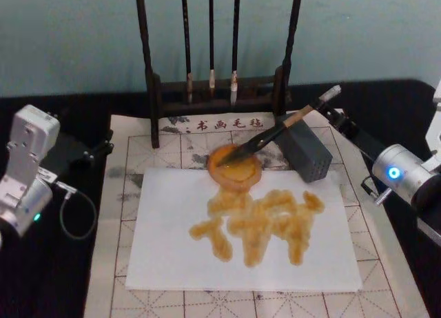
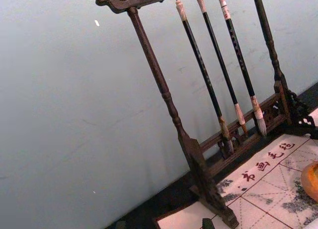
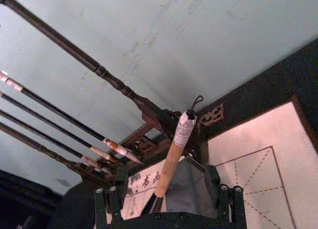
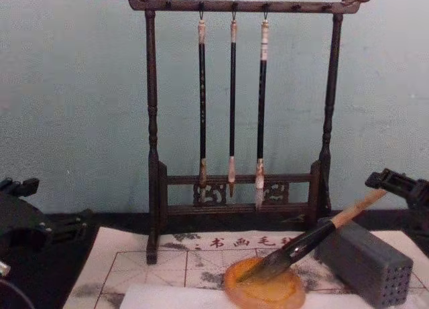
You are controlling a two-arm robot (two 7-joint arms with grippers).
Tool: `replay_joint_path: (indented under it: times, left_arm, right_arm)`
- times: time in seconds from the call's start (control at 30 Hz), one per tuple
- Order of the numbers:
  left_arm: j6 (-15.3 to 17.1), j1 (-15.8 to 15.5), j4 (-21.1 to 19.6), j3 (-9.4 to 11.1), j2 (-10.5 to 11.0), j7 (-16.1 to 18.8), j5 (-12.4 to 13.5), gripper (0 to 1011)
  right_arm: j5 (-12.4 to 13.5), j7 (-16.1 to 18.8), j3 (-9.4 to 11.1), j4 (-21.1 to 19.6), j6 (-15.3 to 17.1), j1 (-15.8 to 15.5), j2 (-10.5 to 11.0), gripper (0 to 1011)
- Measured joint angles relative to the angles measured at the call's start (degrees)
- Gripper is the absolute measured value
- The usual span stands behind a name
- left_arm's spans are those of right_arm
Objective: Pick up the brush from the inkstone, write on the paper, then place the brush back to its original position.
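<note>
Evidently the large calligraphy brush with tan shaft, whitish cap and thick black lower section (image 1: 275,132) lies at rest. Its dark tuft sits on the round, glossy orange-amber inkstone (image 1: 222,174), forward of and below the fingers (image 3: 115,199), and its shaft leans on the grey perforated block (image 1: 308,152) directly beneath them. The white paper sheet (image 1: 165,249), past the inkstone from the fingers, carries amber strokes.

I judge the brush to be light and stiff, with a smooth round shaft that could roll or slip. The wet tuft is soft, so the tan shaft above the black section is the place to hold.

The right gripper (image 3: 166,191) reaches in low from the right, angled toward the rack. Its fingers are spread either side of the tan shaft, seemingly without touching it.

The left gripper (image 1: 96,149) sits parked at the table's left side.
</note>
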Motion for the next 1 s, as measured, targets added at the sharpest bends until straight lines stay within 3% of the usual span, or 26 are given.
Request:
replay_joint_path:
  times: [0.47,1.0]
  left_arm:
    - [0.0,0.0,0.0,0.0,0.0,0.0,0.0,1001]
    - [0.0,0.0,0.0,0.0,0.0,0.0,0.0,1001]
  right_arm:
    - [3.6,-3.8,-0.8,2.4,1.1,2.6,-1.6,1002]
    - [5.2,-4.3,-2.8,5.6,-0.6,5.2,-2.1,1002]
